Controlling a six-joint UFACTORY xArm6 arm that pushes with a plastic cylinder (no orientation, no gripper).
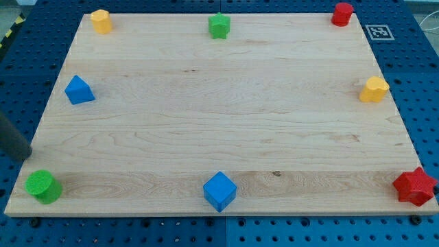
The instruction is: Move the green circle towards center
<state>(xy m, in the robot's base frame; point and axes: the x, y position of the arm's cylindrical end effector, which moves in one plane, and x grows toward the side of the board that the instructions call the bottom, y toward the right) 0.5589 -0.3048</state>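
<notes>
While the wooden board point(219, 116) fills most of the frame, the green circle point(42, 186) is found at its lower-left corner, close to both the left and the bottom edge and well apart from the board's middle. A dark, blurred rod point(12, 137) is seen at the left edge of the frame, slanting down towards the board's left rim; what appears to be my tip point(28, 155) ends just above the green circle and slightly to its left, near it, though contact cannot be made out through the blur. No fingers are carried by this arm, so neither an open nor a closed state can be reported, and nothing is gripped.

The other blocks are spread along the board's edges. A blue triangular block point(79, 90) is placed at the middle left, well above the green circle. A yellow block point(101, 21), whose shape is not clear, is set in the upper-left corner. A green star point(219, 25) is seen at the top centre, and a red block point(342, 14), roughly cylindrical, at the upper right. A second yellow block point(374, 90), heart-like in outline, is found at the middle right. A red star point(415, 186) is located at the lower-right corner, and a blue cube point(219, 191) at the bottom centre. A blue pegboard surface point(27, 62) is seen around the board.
</notes>
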